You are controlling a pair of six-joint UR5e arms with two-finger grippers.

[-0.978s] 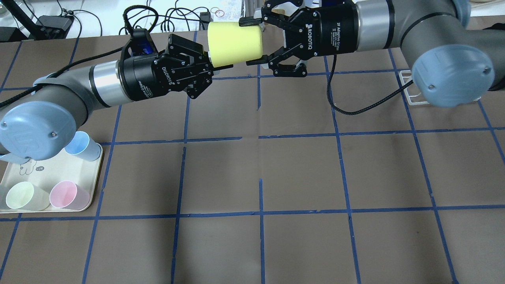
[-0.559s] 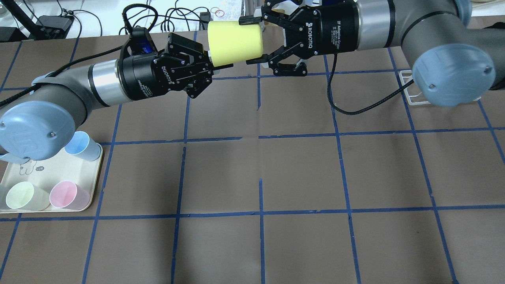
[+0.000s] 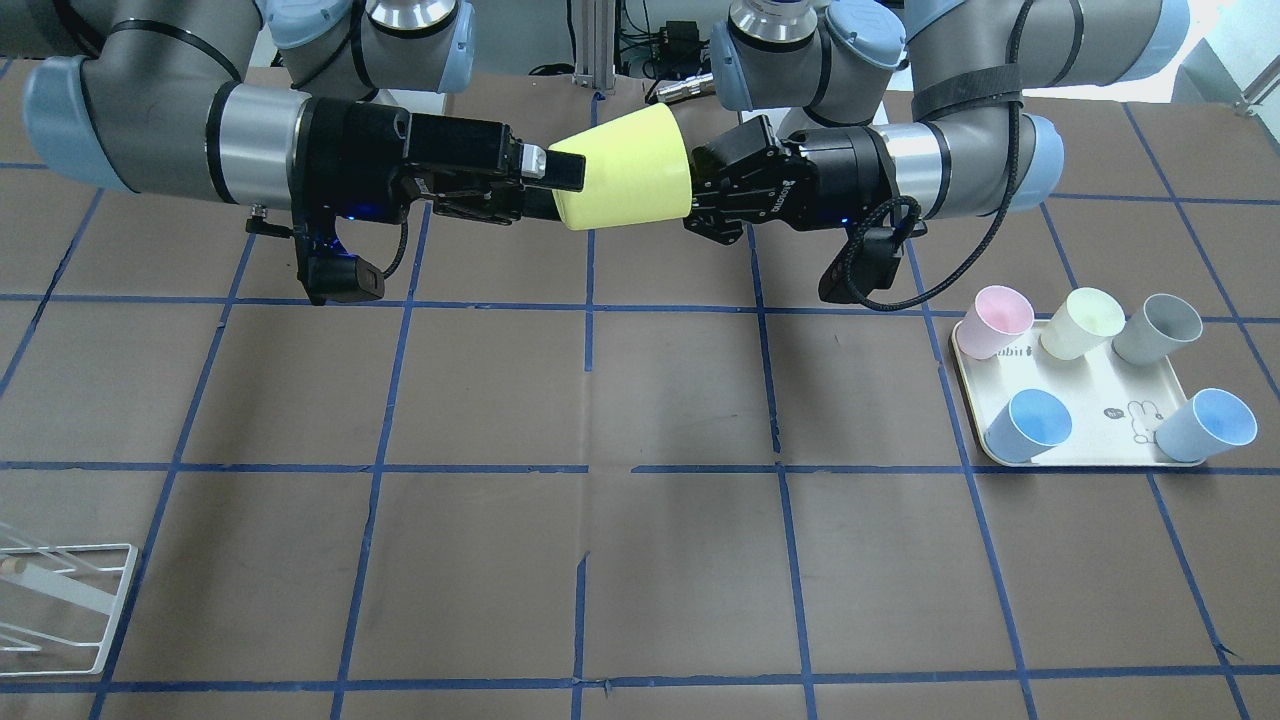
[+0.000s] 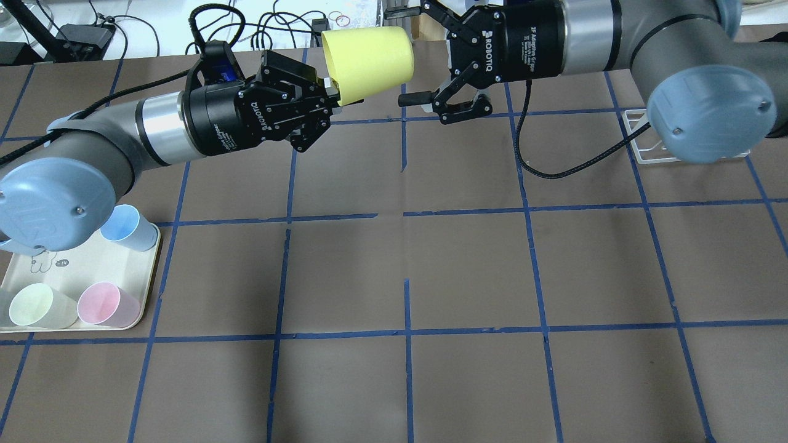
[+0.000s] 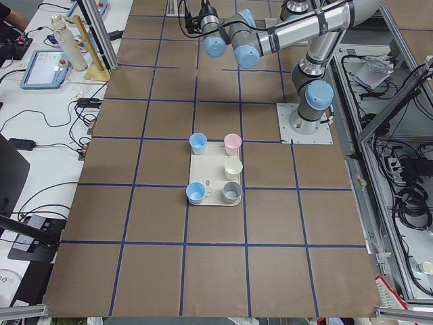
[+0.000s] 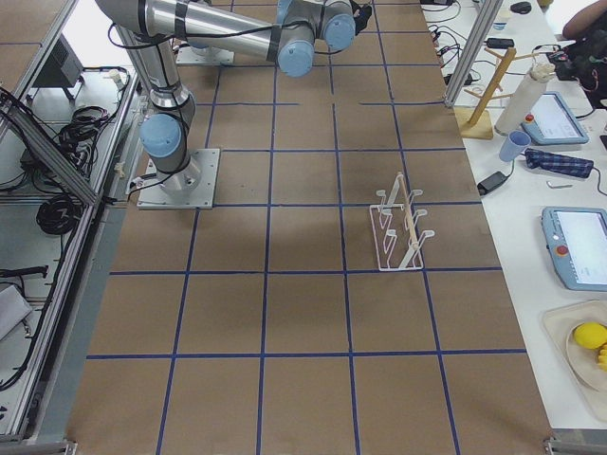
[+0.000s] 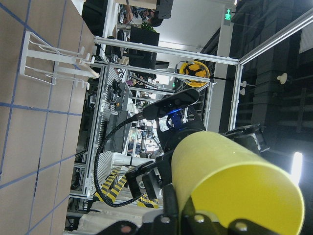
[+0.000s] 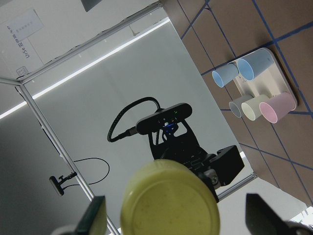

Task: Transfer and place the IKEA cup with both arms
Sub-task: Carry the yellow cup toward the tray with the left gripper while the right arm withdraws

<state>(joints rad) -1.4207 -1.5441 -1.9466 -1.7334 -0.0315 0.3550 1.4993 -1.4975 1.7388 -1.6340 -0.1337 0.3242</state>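
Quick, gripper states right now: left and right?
Left gripper: shut on the IKEA cup, at its rim.
Right gripper: open, clear of the cup's base.

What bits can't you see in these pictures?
- Inside of the yellow cup: every view but the left wrist one. Its mouth faces the left claw.
- The grey cup: overhead view, cut off by the left edge.
- One blue cup: overhead view, hidden behind the left arm's elbow cap.
- Both side views: the yellow cup lies beyond the top edge.
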